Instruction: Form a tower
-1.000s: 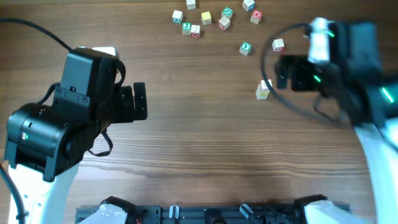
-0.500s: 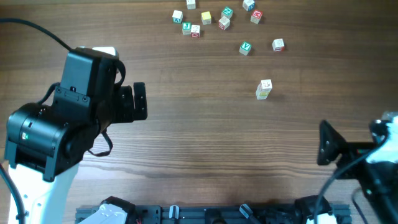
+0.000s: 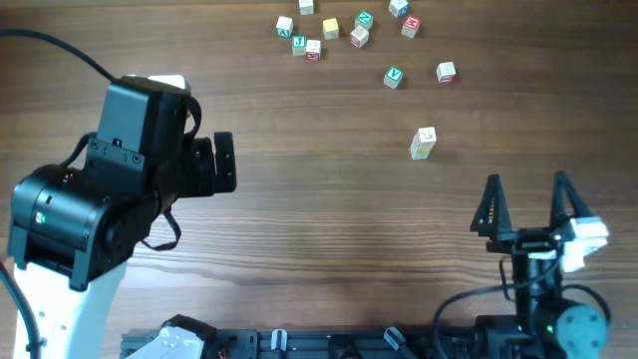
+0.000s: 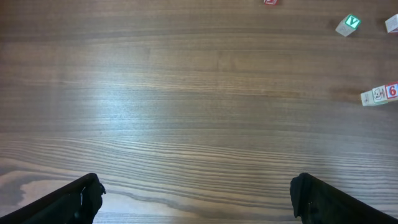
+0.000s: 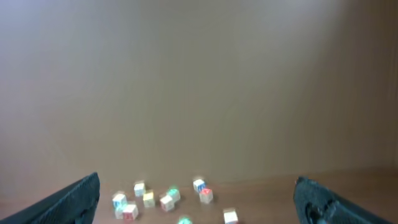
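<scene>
Nearest the front edge of the table (image 3: 329, 229), the right gripper (image 3: 526, 202) pointed away from the base. Its two dark fingers (image 3: 489, 207) were spread wide with only bare wood between them, and it grasped nothing. Its wrist camera gave a blurred view of a plain tan background, with the small cubes only a row of specks along the bottom.

Further in, on the left side, the left gripper (image 4: 196, 182) hung over open wood. Its jaws were likewise parted wide and empty, with both fingertips showing at the lower corners of its own view.

Beyond the right gripper, and well apart from either arm, stood the tower (image 3: 424, 143): at least three small wooden cubes, one on another, the top face pale. In the left wrist view it sat at the right edge, a red 6 showing on one face.

Farther back lay a green cube (image 3: 394, 76) marked V and, near it to the right, a pale cube (image 3: 446, 72) with red marks, each on its own. At the far edge a cluster of loose cubes (image 3: 329, 25) lay scattered on the wood.
</scene>
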You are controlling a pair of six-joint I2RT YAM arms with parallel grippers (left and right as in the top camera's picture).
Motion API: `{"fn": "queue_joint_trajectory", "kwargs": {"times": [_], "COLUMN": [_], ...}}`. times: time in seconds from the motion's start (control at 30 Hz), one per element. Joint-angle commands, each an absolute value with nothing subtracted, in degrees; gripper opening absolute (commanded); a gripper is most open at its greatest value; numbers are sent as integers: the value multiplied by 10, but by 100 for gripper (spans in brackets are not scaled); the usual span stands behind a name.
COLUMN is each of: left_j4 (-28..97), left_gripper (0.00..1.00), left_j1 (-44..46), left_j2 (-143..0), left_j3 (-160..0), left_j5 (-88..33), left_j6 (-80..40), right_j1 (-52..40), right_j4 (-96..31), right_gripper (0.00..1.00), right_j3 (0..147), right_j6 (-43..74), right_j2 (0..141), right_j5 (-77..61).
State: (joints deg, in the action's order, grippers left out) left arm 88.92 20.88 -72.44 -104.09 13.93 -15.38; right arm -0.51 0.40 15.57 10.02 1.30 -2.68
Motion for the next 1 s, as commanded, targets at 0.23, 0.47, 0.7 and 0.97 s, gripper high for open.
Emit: {"fn": "queue_joint_trajectory", "kwargs": {"times": [0.23,0.47,0.7,0.97], "left_j4": [888,888,888,889], "left_gripper": [100,100,100,100], "left_j1": [207,207,207,207], "left_j2": [-722,-722,-722,-722], "left_j3": [-1041,-1041,-1041,-1041], "left_j5": [149,149,149,151], "left_j6": [-160,-160,-160,-150], "right_j1": [15,22,22,22], "right_j4": [65,4,4,4], "right_gripper": [100,100,100,100], "right_j3": [3,3,3,3], "right_j6": [134,134,136,136], "right_j2": [2,2,3,3], "right_j5": [-21,1,0,0]}}
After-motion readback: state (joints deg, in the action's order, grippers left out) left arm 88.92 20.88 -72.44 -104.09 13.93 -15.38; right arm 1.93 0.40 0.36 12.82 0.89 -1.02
